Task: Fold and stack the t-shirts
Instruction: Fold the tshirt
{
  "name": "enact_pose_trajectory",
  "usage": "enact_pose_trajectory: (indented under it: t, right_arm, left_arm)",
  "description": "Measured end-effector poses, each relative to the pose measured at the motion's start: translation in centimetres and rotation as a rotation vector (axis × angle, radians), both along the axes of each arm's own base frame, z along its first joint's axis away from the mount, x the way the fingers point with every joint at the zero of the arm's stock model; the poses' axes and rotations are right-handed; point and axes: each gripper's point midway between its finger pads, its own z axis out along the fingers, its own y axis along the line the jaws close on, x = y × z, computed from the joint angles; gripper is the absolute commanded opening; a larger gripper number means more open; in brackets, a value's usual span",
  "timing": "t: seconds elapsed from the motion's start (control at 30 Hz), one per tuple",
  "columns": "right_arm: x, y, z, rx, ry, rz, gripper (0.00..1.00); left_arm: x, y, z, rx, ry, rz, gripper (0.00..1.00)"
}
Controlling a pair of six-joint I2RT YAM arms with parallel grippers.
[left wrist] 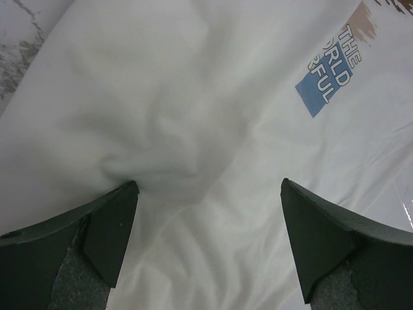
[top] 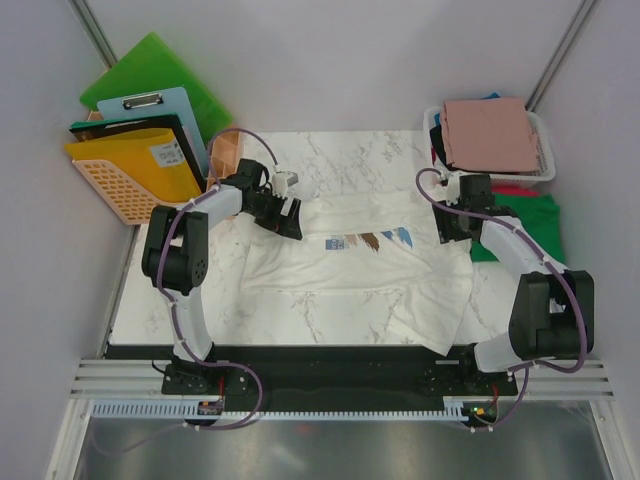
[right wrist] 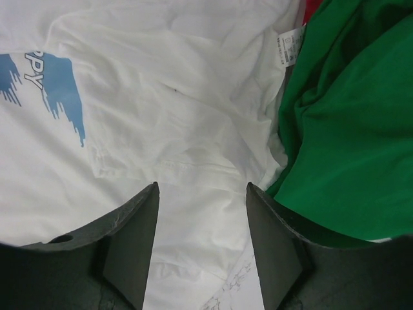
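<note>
Right end effector (right wrist: 201, 190) jaws apart, straddling edge of cream-white t-shirt (top: 345, 270) spread on table (top: 330, 150), green t-shirt (right wrist: 348, 129) just beside; left end effector (left wrist: 208, 184) wide apart over opposite side. Pinch white cloth only.

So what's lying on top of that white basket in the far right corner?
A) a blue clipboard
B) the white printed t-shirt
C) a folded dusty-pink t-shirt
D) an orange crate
C: the overhead view shows a folded dusty-pink t-shirt resting flat across the white mesh basket, covering most of its opening.
</note>
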Motion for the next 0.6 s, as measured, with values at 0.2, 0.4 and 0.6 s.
enact_pose_trajectory:
  t: [0.2, 0.4, 0.6]
  right_arm:
    - [-1.3, -0.4, -1.7, -0.017, 0.028, -0.001, 0.60]
    - [-0.6, -0.6, -3.3, -0.025, 0.045, -0.005, 0.50]
    - [0.6, -1.2, -5.0, -0.062, 0.081, -0.015, 0.48]
  left_arm:
    - [0.0, 0.0, 0.0, 0.000, 0.001, 0.002, 1.00]
    - [0.0, 0.0, 0.0, 0.000, 0.001, 0.002, 1.00]
    - [0.0, 0.0, 0.0, 0.000, 0.001, 0.002, 1.00]
